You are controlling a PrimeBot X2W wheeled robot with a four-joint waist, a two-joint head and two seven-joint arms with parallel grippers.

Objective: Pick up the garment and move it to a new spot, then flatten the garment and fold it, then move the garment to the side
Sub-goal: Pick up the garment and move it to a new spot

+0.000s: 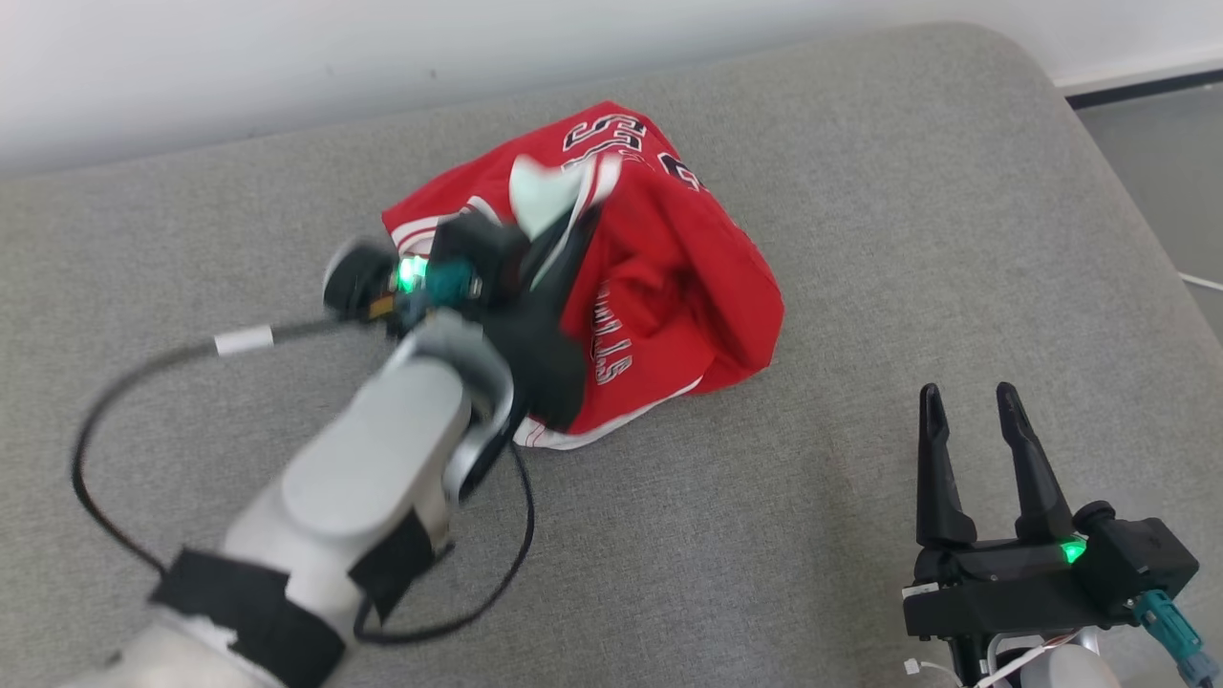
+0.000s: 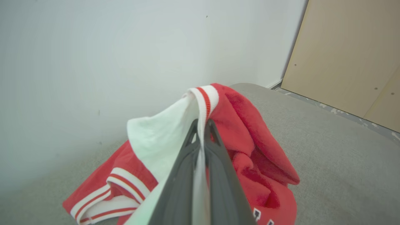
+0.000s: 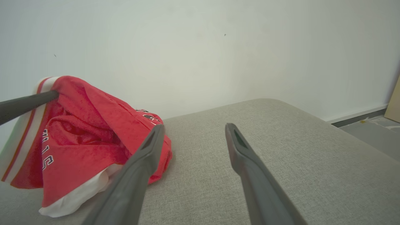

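Where the fabric peaks, left gripper (image 2: pixel 202 123): fingers pinched shut on the garment (image 1: pixel 669 277), right on its white striped edge
garment: red jersey, crumpled heap mid-cushion, one edge pulled up
cushion (image 1: pixel 908 191): plain grey
right gripper (image 1: pixel 967 394): fingers spread wide, holding nothing, well apart from the garment

I'm watching my left hand (image 2: pixel 201 124) pinching the white, red-striped hem of the red garment (image 2: pixel 247 140), both dark fingers (image 2: pixel 178 187) pressing together on the cloth. The rest is lying bunched on the grey cushion (image 2: pixel 328 156), below a white wall (image 2: pixel 93 62).
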